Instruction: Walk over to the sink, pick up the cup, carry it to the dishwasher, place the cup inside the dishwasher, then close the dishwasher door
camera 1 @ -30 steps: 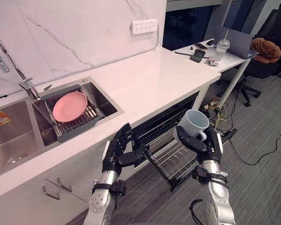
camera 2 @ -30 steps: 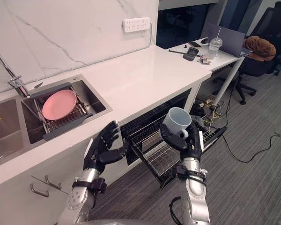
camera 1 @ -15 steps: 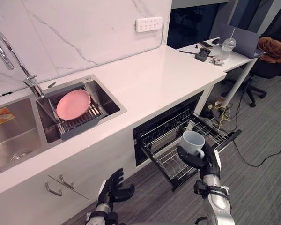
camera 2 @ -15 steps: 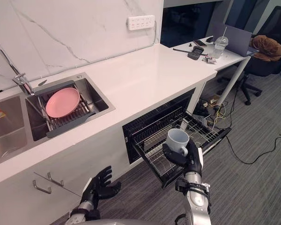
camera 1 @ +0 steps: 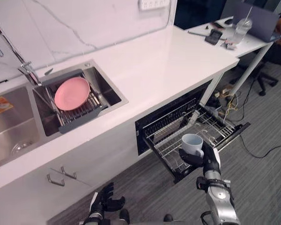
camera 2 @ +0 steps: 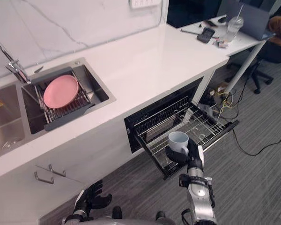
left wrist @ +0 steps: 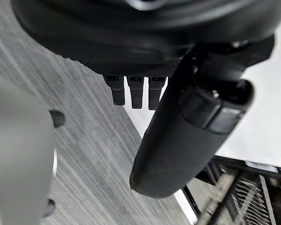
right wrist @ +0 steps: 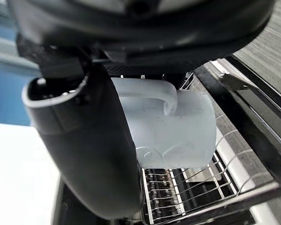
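Observation:
My right hand [camera 1: 209,160] is shut on a pale blue-white cup [camera 1: 192,143], held upright by its handle side. The cup hangs just above the near corner of the pulled-out wire rack [camera 1: 210,127] of the open dishwasher [camera 1: 161,123] under the counter. In the right wrist view my thumb [right wrist: 84,150] presses against the cup [right wrist: 178,122], with the rack [right wrist: 187,190] directly beneath it. My left hand [camera 1: 103,202] hangs low over the grey floor in front of the cabinets, with its fingers loosely spread and nothing in it.
A pink plate [camera 1: 72,93] lies on a drain rack in the sink [camera 1: 107,96], beside the faucet [camera 1: 23,70]. The white counter [camera 1: 168,61] runs right to a desk [camera 1: 246,40] with a laptop and a drink. The lowered dishwasher door [camera 1: 238,132] juts out above the floor.
The view has shifted. My right hand has lowered the cup closer to the rack. My left hand has dropped further down toward the floor.

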